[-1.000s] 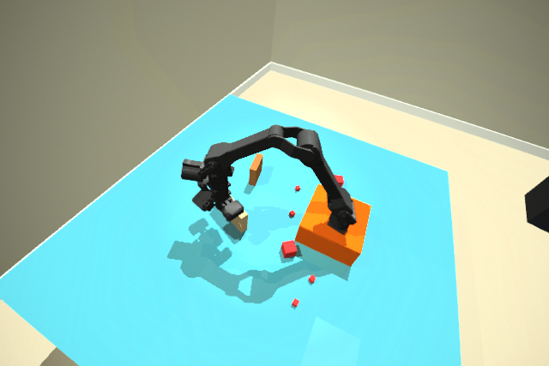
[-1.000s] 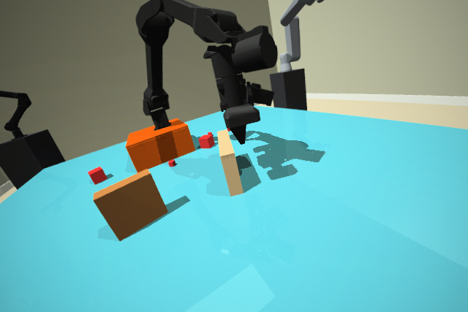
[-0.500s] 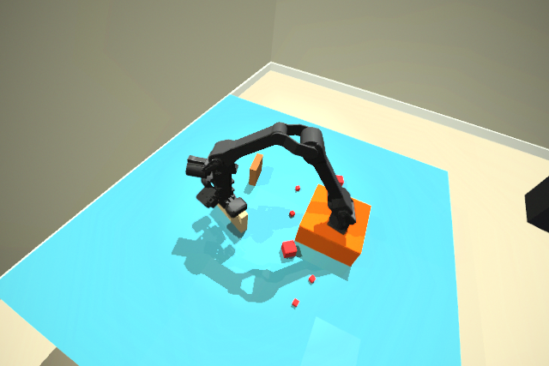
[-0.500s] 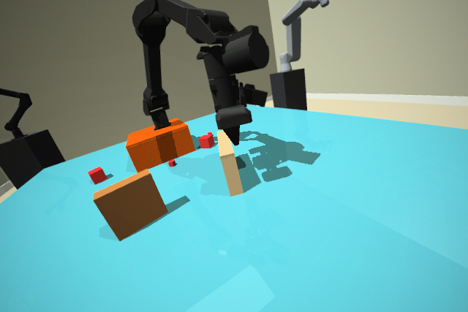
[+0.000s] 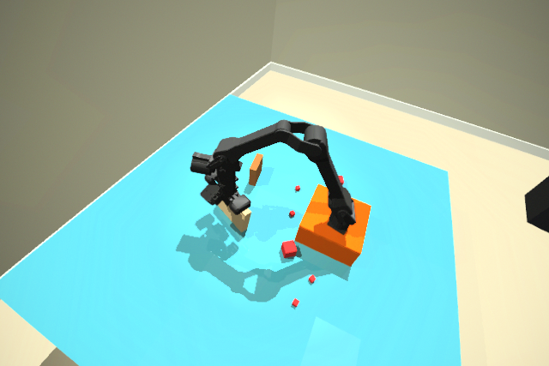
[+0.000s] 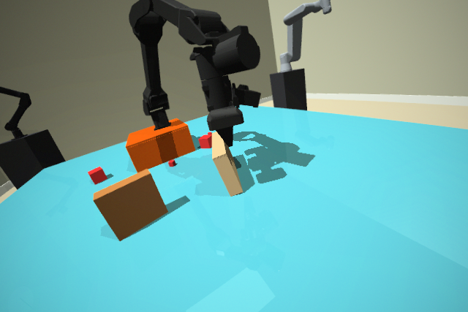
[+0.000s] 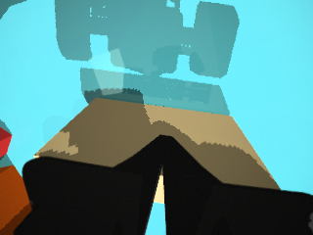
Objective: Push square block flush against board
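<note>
The tan board (image 5: 240, 221) (image 6: 227, 166) (image 7: 112, 127) is tipping over on its long edge on the blue table top (image 5: 133, 286). The orange-brown square block (image 5: 256, 170) (image 6: 130, 206) stands on edge apart from the board, with a clear gap between them. My gripper (image 5: 239, 207) (image 6: 228, 142) (image 7: 164, 141) is shut and empty. Its fingertips point down, right at the board's side face near the middle of its length. In the wrist view the fingers hide the board's near part.
The arm's orange base (image 5: 325, 236) (image 6: 151, 147) (image 7: 10, 196) stands near the board. Several small red cubes lie around it, the largest (image 5: 289, 249) (image 6: 205, 140) close to the base. A grey arm on a black pedestal (image 6: 289, 89) and another black pedestal (image 6: 26, 156) stand off the table.
</note>
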Motion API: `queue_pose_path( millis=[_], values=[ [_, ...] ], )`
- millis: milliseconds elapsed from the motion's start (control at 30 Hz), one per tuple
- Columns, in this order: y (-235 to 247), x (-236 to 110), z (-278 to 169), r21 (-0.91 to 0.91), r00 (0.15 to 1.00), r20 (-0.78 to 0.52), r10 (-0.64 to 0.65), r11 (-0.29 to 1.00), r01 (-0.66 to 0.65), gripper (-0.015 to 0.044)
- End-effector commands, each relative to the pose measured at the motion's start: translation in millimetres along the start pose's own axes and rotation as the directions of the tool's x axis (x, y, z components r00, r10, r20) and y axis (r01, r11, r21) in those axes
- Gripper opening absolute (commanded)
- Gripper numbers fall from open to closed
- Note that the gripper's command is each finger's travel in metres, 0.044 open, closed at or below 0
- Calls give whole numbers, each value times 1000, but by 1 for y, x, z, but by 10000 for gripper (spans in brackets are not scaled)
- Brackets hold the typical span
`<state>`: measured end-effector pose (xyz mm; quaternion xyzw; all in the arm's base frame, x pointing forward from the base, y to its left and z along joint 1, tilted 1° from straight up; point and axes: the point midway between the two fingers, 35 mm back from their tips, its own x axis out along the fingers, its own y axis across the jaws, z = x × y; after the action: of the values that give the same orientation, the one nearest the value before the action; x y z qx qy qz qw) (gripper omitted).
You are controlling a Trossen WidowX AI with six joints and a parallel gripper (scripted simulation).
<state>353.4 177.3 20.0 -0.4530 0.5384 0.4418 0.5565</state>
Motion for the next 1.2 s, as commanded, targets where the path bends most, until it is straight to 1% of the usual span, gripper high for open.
queue_pose_path(
  millis=[0, 633, 1167],
  values=[
    [1, 2, -6, -2, 1000, -9, 3, 1000, -3, 0],
    [2, 2, -26, -2, 1000, -10, 3, 1000, -3, 0],
    [0, 2, -5, -2, 1000, -8, 3, 1000, -3, 0]
  ],
)
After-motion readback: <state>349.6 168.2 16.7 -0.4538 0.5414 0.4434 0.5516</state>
